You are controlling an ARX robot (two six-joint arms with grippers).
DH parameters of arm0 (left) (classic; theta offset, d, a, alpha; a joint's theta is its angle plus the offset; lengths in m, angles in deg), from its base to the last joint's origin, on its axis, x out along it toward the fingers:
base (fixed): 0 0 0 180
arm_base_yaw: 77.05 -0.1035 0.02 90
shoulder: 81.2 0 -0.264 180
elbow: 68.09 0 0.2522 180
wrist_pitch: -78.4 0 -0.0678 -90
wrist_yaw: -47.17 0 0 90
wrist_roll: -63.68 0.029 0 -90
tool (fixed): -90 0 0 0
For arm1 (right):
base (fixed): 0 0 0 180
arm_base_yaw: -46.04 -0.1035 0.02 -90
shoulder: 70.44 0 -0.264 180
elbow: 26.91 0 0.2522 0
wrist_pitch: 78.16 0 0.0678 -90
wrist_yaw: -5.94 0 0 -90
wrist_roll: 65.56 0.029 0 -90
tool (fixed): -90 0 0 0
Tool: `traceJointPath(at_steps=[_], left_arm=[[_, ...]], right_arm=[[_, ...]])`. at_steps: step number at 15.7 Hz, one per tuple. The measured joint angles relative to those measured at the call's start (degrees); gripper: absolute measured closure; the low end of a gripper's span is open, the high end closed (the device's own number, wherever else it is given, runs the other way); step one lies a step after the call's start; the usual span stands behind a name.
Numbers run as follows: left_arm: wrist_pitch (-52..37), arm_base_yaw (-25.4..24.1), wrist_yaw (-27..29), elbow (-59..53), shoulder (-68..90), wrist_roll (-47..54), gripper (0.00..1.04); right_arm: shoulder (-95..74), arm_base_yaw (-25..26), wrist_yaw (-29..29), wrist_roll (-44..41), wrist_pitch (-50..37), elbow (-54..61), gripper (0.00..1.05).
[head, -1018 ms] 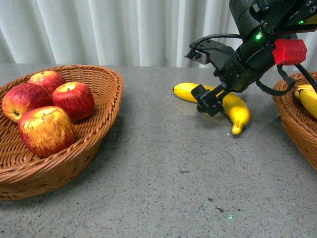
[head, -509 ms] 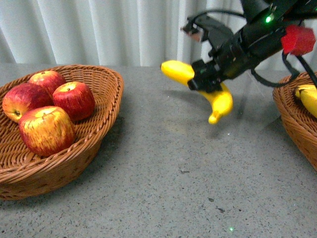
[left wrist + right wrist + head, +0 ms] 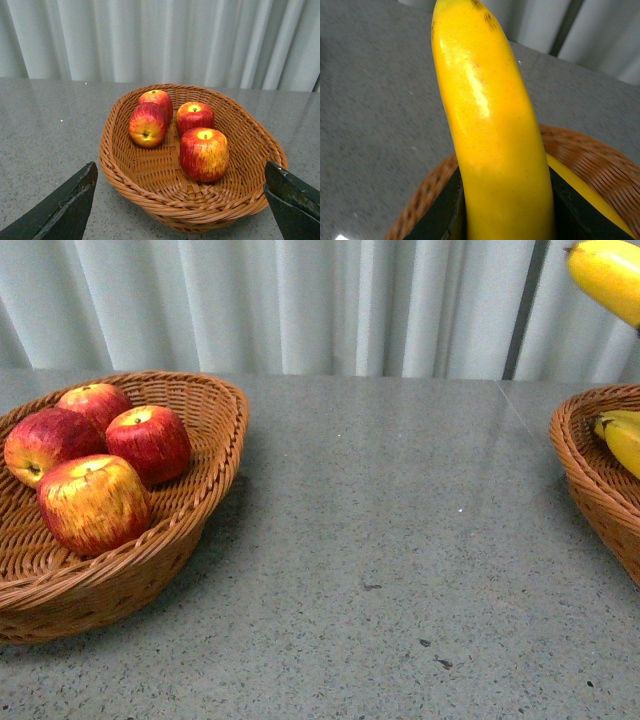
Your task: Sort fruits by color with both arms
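lifted clear of the desk (image 3: pixel 400 540) within the last second: the banana (image 3: pixel 608 275) that lay near the middle of the grey surface, clamped by the right end effector (image 3: pixel 505 210), now showing only as a yellow end at the top right corner of the front view. arm itself gone from that view. in the right wrist view, black fingers (image 3: pixel 437 212) pressed against both sides of the banana, so grasping it firmly, with the right basket (image 3: pixel 590 480) directly below and a second banana (image 3: pixel 622 440) already lying inside.

left end effector (image 3: pixel 180 200) spread wide, holding nothing, hovering in front of the left basket (image 3: pixel 165 195). four red apples (image 3: pixel 203 154) resting together in it, none left on the desk.

by the look of things, last loose fruit now in the air: colours nearly sorted, only lowering and letting go over the right basket remaining. some care probably needed so the long banana settles beside the other rather than tipping over the rim.
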Motion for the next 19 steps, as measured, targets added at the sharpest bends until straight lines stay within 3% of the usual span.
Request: traceJointPath(at_steps=[3, 6, 9, 11, 13, 19], left_arm=[[0.0, 0.0, 0.0, 0.0, 0.0, 0.0, 0.07], [0.0, 0.0, 0.0, 0.0, 0.0, 0.0, 0.07], [0.0, 0.0, 0.0, 0.0, 0.0, 0.0, 0.07], [0.0, 0.0, 0.0, 0.0, 0.0, 0.0, 0.07], [0.0, 0.0, 0.0, 0.0, 0.0, 0.0, 0.07], [0.0, 0.0, 0.0, 0.0, 0.0, 0.0, 0.07]], right_arm=[[4.0, 7.4, -1.1, -6.2, 0.0, 7.0, 0.7], [4.5, 9.0, -2.1, -10.3, 0.3, 11.2, 0.68], [5.5, 8.9, -3.4, -11.7, -0.3, 12.3, 0.43], [8.2, 8.2, -3.9, -11.1, -2.4, 12.3, 0.19], [11.3, 6.8, -5.4, -8.8, -3.1, 12.3, 0.05], [28.6, 6.2, -16.9, 7.9, -9.7, 19.5, 0.07]])
